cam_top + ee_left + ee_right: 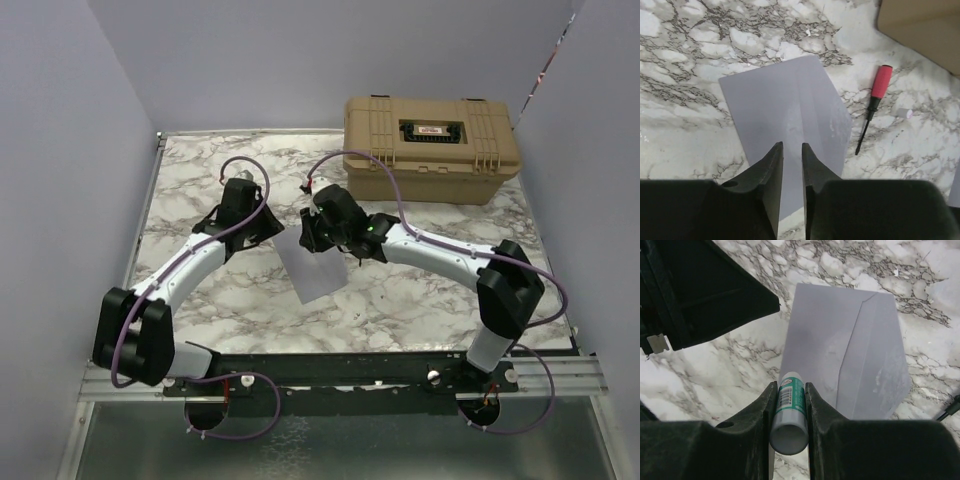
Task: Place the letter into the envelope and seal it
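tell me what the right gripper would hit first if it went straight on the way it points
Most likely the grey envelope. The right gripper, shut on a glue stick, points at its near edge. The stick's tip would land first, though its height above the paper is unclear.

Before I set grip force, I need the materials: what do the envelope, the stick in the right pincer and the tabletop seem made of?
Envelope: thin matte grey paper, judging by its sharp flap crease. Glue stick in the right pincer: likely smooth plastic tube, glossy green printed label with barcode. Tabletop: marble-veined, slight sheen; stone or laminate, cannot tell.
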Controlling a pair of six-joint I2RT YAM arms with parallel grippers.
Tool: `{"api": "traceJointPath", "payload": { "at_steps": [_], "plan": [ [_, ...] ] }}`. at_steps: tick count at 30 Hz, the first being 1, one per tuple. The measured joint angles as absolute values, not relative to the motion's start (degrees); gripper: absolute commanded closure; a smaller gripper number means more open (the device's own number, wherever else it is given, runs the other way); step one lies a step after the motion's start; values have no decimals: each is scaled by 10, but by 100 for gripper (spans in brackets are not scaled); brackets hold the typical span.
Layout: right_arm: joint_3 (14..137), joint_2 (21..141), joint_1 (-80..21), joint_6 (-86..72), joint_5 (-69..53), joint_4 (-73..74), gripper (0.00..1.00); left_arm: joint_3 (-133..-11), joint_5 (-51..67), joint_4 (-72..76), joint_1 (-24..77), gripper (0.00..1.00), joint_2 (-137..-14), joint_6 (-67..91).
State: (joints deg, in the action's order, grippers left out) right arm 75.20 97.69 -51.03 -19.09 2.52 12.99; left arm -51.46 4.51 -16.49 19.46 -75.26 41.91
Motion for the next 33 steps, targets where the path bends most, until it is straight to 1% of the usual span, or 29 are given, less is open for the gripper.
{"api": "traceJointPath", "payload": {
  "at_steps": [4, 6, 11, 16, 23, 25, 33],
  "plan": [
    [753, 1019, -516, -178, 53, 130, 100, -515, 73, -125, 192, 89, -826, 420],
    [759, 1042, -516, -174, 64, 136, 100, -514, 87, -107, 192, 91, -858, 421],
    [819, 1117, -515, -166, 77, 176, 100, -513, 113, -63, 192, 97, -918, 422],
    [845, 1144, -515, -166, 84, 207, 100, -505, 124, -32, 192, 98, -951, 423],
    [864, 1150, -515, -166, 93, 224, 100, -480, 128, -8, 192, 98, -959, 426],
    [877, 1159, -515, -165, 94, 225, 100, -474, 130, 1, 192, 100, -965, 429],
    [924, 1209, -515, -165, 101, 239, 100, -466, 127, 11, 191, 100, -973, 472]
  ]
}}
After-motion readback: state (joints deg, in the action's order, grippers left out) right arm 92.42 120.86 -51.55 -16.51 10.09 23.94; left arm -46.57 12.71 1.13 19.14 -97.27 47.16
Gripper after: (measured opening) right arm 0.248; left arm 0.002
